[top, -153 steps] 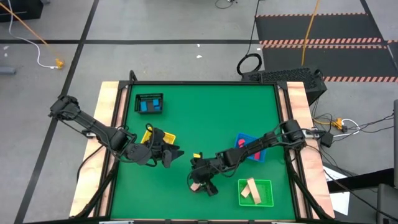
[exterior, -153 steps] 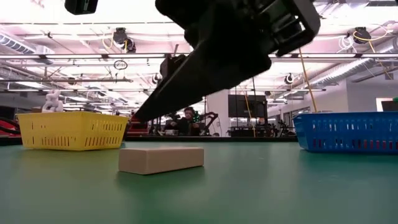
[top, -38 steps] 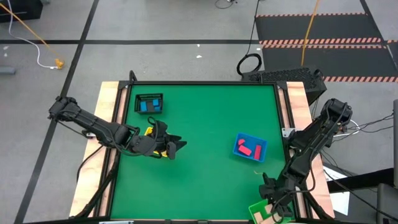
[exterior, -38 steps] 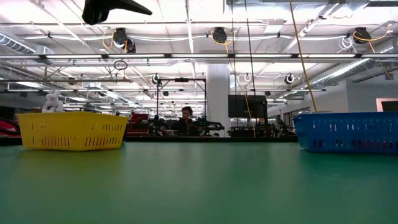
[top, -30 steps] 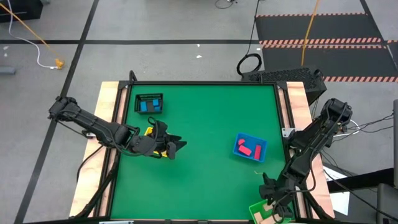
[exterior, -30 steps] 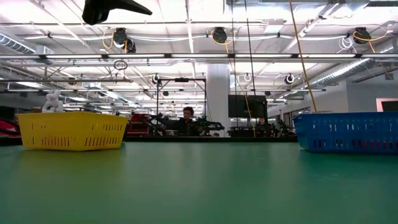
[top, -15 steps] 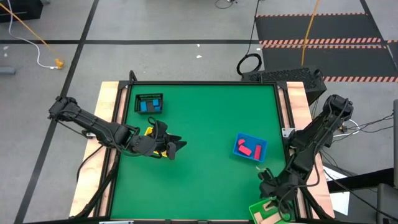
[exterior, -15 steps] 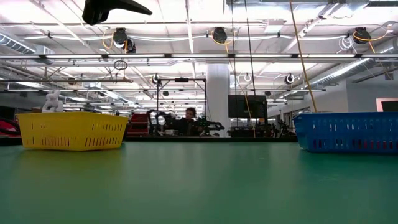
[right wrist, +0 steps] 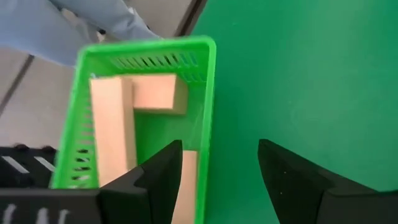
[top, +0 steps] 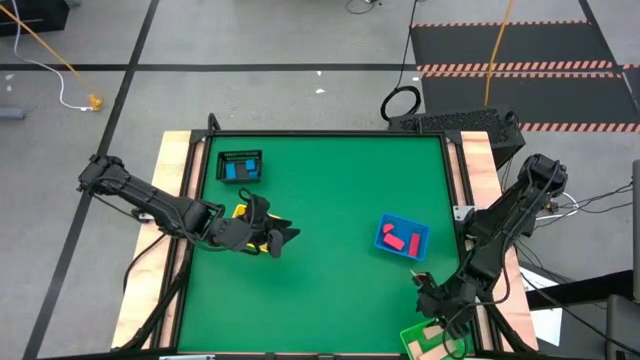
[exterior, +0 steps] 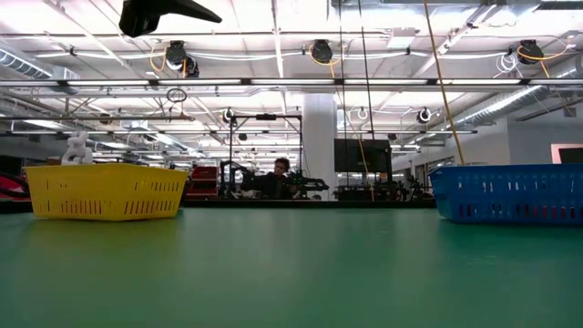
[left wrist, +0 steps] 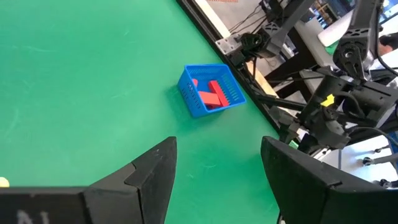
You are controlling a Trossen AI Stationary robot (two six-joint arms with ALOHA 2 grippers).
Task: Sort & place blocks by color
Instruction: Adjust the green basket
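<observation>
Three tan blocks (right wrist: 112,118) lie in the green tray (right wrist: 208,93) at the table's near right corner. My right gripper (right wrist: 221,155) hangs open and empty over the tray's left rim; in the high view (top: 440,303) it hides part of the tray (top: 412,335). Red blocks (top: 402,240) lie in the blue tray (top: 383,238), also seen in the left wrist view (left wrist: 211,92). Blue blocks (top: 240,171) lie in the black tray (top: 240,156). My left gripper (top: 280,240) is open and empty above the table, beside the yellow tray (top: 240,212).
The low view shows the yellow tray (exterior: 105,191) at left, the blue tray (exterior: 510,193) at right and green table between them. A person in pale blue clothing (right wrist: 93,18) stands just beyond the table's near right corner. Another person (exterior: 278,175) sits far behind the table.
My right gripper has moved from mid-table to the green tray, and is open. The tan blocks stay in the tray.
</observation>
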